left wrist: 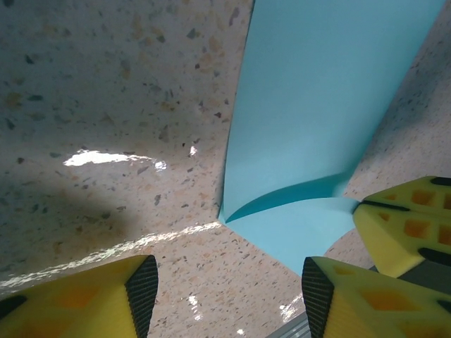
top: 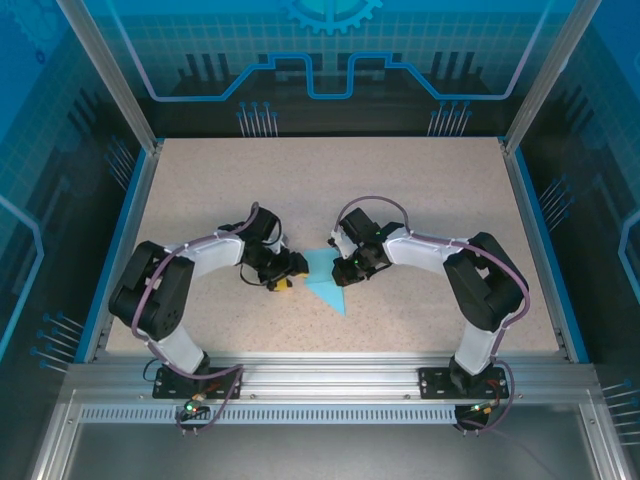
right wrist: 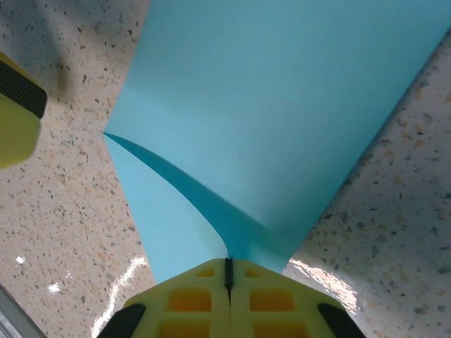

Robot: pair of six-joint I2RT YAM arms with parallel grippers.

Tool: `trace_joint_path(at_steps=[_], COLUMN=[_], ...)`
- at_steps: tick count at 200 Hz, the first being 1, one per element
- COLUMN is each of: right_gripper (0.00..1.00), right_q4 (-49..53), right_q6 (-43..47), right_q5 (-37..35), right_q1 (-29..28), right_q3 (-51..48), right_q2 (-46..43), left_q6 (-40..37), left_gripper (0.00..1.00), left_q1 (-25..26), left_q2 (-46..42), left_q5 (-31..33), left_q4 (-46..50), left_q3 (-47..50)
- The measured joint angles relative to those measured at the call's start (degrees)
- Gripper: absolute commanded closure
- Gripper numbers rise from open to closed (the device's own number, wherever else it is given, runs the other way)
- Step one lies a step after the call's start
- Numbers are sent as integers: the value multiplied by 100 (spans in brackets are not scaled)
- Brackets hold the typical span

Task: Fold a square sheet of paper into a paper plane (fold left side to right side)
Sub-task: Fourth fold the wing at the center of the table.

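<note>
The light-blue sheet of paper (top: pixel 325 285), lying folded on the speckled surface (top: pixel 450 190) between both arms, is being pinched at one corner by the fully closed right pincer (right wrist: pixel 227 266). The left pincer (left wrist: pixel 229 285) is being held open, empty, just beside it.

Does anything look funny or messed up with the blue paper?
A little. The blue paper is not lying flat: its top layer bows up, leaving a gap, where the shut right gripper pinches it. The left gripper is open beside it.
</note>
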State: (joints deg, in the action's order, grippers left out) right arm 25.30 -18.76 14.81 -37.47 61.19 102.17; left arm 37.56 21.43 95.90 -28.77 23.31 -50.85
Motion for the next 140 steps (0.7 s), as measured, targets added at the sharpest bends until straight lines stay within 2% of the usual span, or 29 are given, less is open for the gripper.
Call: trace_joint_path(at_steps=[94, 119, 140], right_gripper=[96, 94, 84], right_q4=[26, 13, 22], right_q6=[-2, -2, -11], right_q5=[-87, -83, -87], right_q1=[4, 4, 4], right_q3=[-83, -107, -138], right_q2=[-109, -155, -179], left_q6=[9, 24, 111], left_gripper=[49, 59, 69], left_q1=[315, 363, 378], left_q2=[352, 431, 437], left_q5=[-87, -96, -109], left_q4=[-118, -140, -136], left_q3=[-295, -343, -380])
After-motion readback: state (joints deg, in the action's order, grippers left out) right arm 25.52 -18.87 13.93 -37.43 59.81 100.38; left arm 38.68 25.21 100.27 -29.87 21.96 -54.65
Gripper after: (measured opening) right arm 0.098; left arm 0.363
